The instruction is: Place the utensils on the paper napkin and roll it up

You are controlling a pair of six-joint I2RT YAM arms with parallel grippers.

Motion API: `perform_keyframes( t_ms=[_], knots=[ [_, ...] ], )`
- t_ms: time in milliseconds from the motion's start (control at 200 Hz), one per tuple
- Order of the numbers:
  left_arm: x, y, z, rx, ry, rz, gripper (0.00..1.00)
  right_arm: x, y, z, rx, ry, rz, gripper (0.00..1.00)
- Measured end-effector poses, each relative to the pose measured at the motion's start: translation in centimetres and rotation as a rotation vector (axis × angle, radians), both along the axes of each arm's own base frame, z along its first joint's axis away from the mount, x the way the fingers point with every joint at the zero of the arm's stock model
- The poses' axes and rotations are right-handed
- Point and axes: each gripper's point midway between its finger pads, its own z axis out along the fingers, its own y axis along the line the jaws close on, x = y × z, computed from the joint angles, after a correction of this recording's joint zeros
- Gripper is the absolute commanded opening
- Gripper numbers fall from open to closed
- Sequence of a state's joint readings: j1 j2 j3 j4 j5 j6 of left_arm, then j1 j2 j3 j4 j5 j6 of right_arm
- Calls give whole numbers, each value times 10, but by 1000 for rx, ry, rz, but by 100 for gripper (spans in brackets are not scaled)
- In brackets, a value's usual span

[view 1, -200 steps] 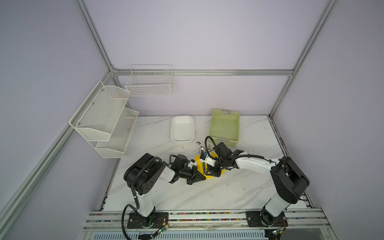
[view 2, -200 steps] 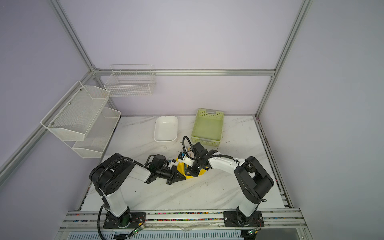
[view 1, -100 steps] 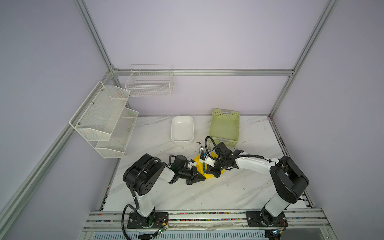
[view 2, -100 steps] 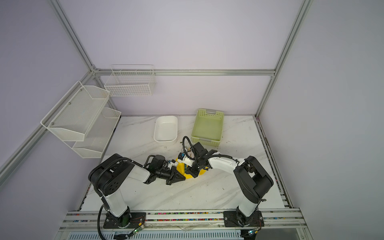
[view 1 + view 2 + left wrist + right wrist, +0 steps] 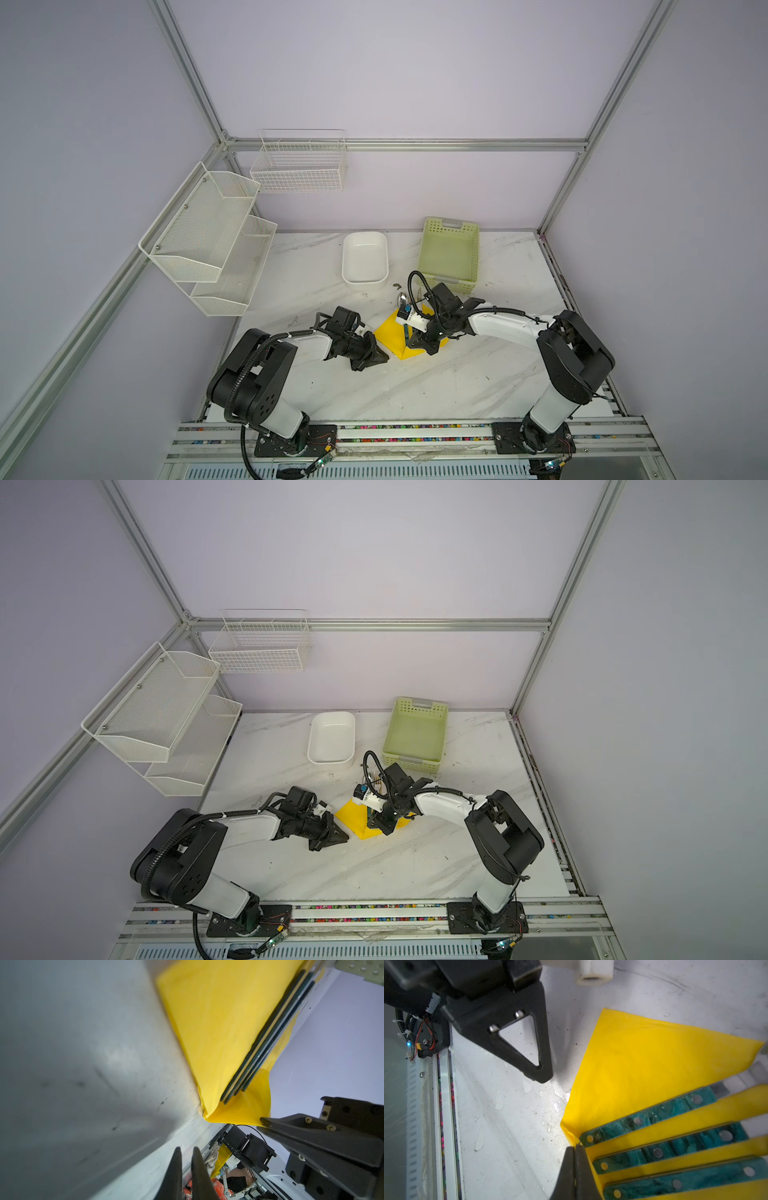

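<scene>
**Utensils [image 5: 664, 1147].** Three pieces with mottled teal handles lie side by side on the paper napkin [image 5: 643, 1059]. Their handle ends sit just beside the tips of the right gripper [image 5: 575, 1147]. Their metal ends run off the sheet on the side away from those tips.

**Paper napkin.** The yellow sheet is spread on the marble table [image 5: 415, 395]. In the left wrist view, the corner nearest the right gripper curls up off the surface.

**Right gripper.** It is clenched. Its two fingers are pressed together on the napkin's edge at that raised corner, next to the nearest handle. In a top view it stands over the sheet.

**Left gripper [image 5: 186, 1149].** It is all but closed, with only a thin slit between the fingers and nothing in it. It lies low over the table across the napkin from the right gripper. It points at the sheet's edge, near it but apart from it.

**Surroundings.** A white dish [image 5: 365, 259] and a pale green basket [image 5: 449, 253] stand on the table beyond both grippers. The basket is close behind the right gripper's wrist, and the dish is well apart from it.
</scene>
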State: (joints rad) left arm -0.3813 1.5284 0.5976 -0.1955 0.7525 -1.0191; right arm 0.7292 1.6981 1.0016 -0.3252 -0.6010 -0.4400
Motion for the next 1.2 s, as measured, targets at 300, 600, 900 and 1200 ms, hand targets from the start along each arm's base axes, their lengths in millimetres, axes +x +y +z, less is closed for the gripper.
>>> perform_keyframes(
  t_ms=[300,600,900,1200],
  knots=[
    [24,6,22,37,-64,-45,11,-13,13,-3,10,25,31,0],
    [35,0,15,48,-37,-85,10,-1,9,7,-1,-47,-3,0],
    [39,-18,15,46,-46,-142,10,17,-6,12,-30,-113,-63,0],
    [29,-12,-8,109,9,-173,10,23,-11,9,-51,-142,-70,0]
  ],
)
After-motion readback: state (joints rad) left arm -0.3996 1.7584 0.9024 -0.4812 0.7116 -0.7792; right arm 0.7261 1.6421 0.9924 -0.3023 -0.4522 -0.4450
